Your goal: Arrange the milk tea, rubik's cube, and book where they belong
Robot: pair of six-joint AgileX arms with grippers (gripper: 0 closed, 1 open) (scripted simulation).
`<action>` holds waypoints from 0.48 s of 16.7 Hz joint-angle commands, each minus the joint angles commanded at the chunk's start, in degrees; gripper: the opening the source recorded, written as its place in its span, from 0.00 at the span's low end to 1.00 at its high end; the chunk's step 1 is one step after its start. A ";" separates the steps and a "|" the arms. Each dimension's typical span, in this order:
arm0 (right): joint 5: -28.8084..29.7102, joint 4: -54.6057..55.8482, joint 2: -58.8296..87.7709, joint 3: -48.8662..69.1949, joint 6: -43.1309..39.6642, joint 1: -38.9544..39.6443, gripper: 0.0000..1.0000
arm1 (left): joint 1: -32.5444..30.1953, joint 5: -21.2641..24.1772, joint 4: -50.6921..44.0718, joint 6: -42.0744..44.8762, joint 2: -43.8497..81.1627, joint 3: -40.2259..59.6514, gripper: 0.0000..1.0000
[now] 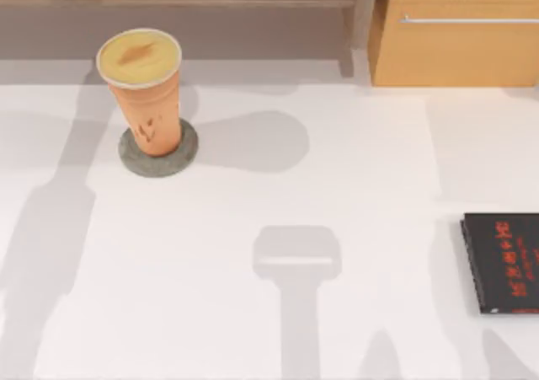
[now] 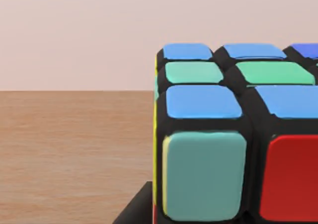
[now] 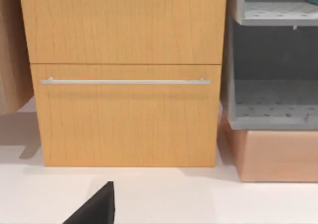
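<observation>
Milk tea point(image 1: 143, 89) sitting upright on a grey coaster point(image 1: 158, 149)

It is standing at the desk's point(image 1: 295, 313) back left; the rubik's cube point(image 2: 233, 134) is close before the left wrist camera; whether the left end effector holds it cannot be told.

Rubik's cube point(image 2: 233, 134) observed close to the left wrist camera, with a brown wood-grain surface point(image 2: 74, 154) behind it. Visible squares: blue, green, teal, red, with a yellow strip along one edge. Plain pale wall point(image 2: 99, 30) behind.
</observation>
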 joint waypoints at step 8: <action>0.00 0.00 0.00 0.00 0.00 0.00 1.00 | 0.00 0.00 0.00 0.00 0.00 0.00 0.75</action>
